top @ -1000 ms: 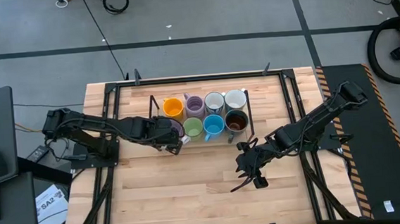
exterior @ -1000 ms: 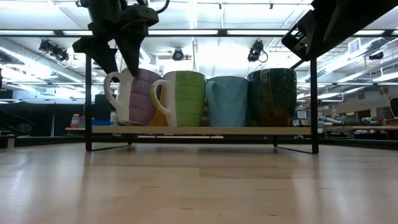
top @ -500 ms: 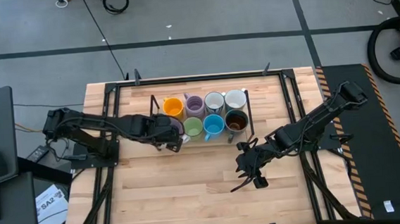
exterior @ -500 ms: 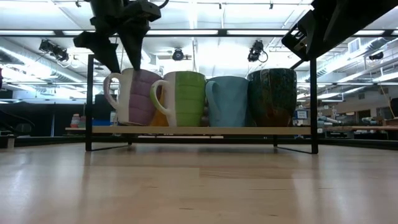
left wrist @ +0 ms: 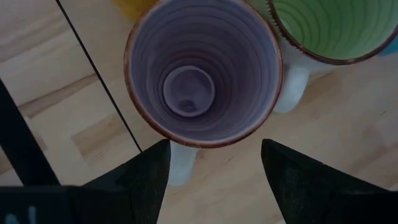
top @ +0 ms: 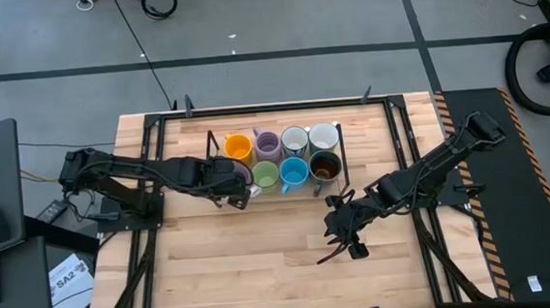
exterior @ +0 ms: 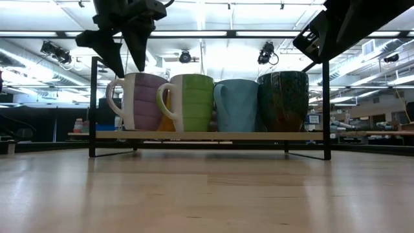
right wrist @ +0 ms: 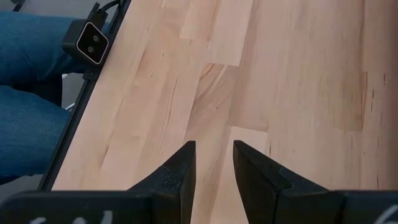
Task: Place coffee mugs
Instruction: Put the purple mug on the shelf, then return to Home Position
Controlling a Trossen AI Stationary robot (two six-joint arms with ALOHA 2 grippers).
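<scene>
Since a second ago the left gripper (exterior: 123, 48) has lifted slightly off the lilac mug (exterior: 139, 101), and the mug has settled from a slight tilt to sitting flat on the rack (exterior: 207, 136); the high view shows almost no change. Left fingers (left wrist: 134, 180) are spread apart and empty, straddling the mug's handle side just above its rim, with the lilac mug (left wrist: 202, 68) seen straight down its bore. Using the rack as landmark: the lilac mug stands at the left end of the front row, just beside the green mug (exterior: 191, 102); then blue (exterior: 236, 105) and the dark glazed mug (exterior: 283, 100) toward the right end. In the back row the high view shows orange (top: 238, 148), a second lilac (top: 268, 144), and two pale mugs (top: 310, 137), though which is patterned I cannot tell from above. The rack looks full, so the task appears near done. Judgement on the step: it is a release and retreat. Rise straight up until the fingers clear the rim and handle before any sideways travel, since a lateral drag could catch the handle or nudge the mug into the green one. The right gripper (right wrist: 211, 165) waits in front of the rack's right end, well above bare table (right wrist: 298, 74), fingers parted, holding nothing.
</scene>
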